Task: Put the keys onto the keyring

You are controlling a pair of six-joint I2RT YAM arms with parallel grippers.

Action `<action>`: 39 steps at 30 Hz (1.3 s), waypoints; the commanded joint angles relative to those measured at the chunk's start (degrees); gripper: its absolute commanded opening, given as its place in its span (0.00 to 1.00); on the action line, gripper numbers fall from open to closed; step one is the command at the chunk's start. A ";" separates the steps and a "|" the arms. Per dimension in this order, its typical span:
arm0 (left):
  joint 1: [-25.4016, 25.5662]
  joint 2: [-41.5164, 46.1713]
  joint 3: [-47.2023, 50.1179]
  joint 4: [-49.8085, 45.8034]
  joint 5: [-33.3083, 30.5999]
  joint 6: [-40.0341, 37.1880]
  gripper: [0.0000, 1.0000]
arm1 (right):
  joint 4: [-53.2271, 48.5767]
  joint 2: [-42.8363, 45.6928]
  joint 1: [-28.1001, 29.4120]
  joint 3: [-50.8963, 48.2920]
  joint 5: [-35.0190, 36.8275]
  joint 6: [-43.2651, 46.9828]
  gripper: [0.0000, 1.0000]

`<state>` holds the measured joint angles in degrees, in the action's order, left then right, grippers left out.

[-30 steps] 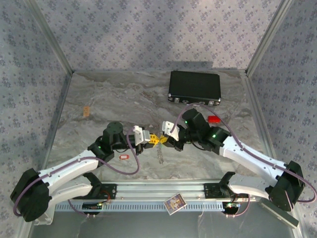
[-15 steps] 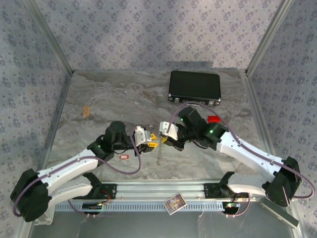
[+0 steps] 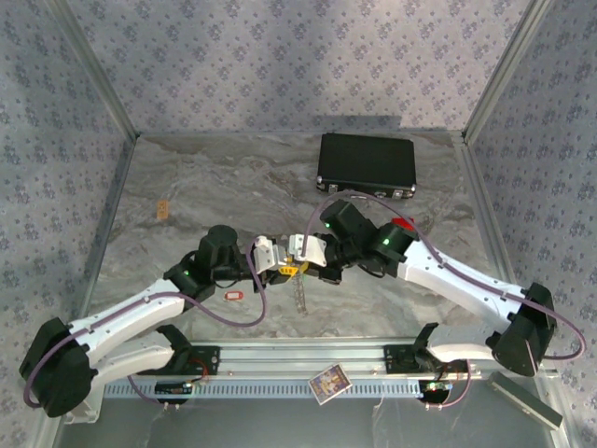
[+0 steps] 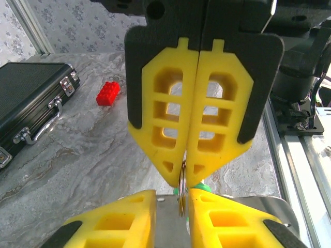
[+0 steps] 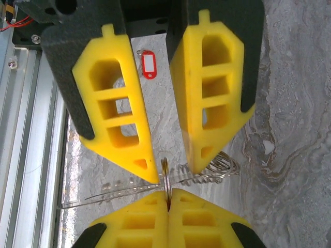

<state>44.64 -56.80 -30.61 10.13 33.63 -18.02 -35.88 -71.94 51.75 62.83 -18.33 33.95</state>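
Your right gripper [image 4: 184, 170] is clamped on a small thin metal ring [image 5: 165, 178]. Your left gripper [image 5: 173, 169] stands open, tips either side of it.

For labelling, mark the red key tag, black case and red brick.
red key tag [image 5: 149, 65]: right wrist view, tag centre.
black case [image 3: 366, 161]: top external view, lid centre.
red brick [image 4: 108, 93]: left wrist view, top face.

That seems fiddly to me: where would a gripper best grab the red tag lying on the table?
Likely grip the red tag across its two long edges, coming straight down from above: it lies flat on the table, apart from other things, so only its narrow sides offer grip.
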 commanded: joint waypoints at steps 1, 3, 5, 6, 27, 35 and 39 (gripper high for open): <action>0.22 -0.34 -2.35 -0.04 1.45 -0.88 0.18 | -1.08 -0.62 0.76 2.74 0.57 1.33 0.00; 0.27 -0.17 -2.27 -0.09 1.44 -0.96 0.11 | -0.87 -0.65 0.81 2.75 0.35 1.29 0.00; 0.24 0.04 -2.18 -0.12 1.44 -1.12 0.04 | -0.42 -0.03 0.59 2.45 -0.10 1.09 0.01; 0.27 0.23 -2.09 -0.13 1.48 -1.19 0.02 | 0.19 0.57 0.41 1.82 -0.54 0.76 0.05; 0.32 -0.48 7.88 26.96 3.85 10.89 0.00 | 23.97 10.37 -6.21 -17.59 -12.39 -11.65 0.34; 0.53 -1.30 7.93 27.32 4.47 10.74 0.00 | 24.68 10.48 -6.41 -18.06 -13.51 -11.57 0.30; 0.49 -1.21 7.76 26.97 4.61 10.47 0.00 | 23.89 10.59 -6.66 -17.62 -13.96 -11.30 0.26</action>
<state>44.75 -58.26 -23.05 33.26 36.23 -7.84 -12.19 -62.13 45.50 45.23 -30.79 23.14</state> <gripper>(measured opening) 0.046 0.269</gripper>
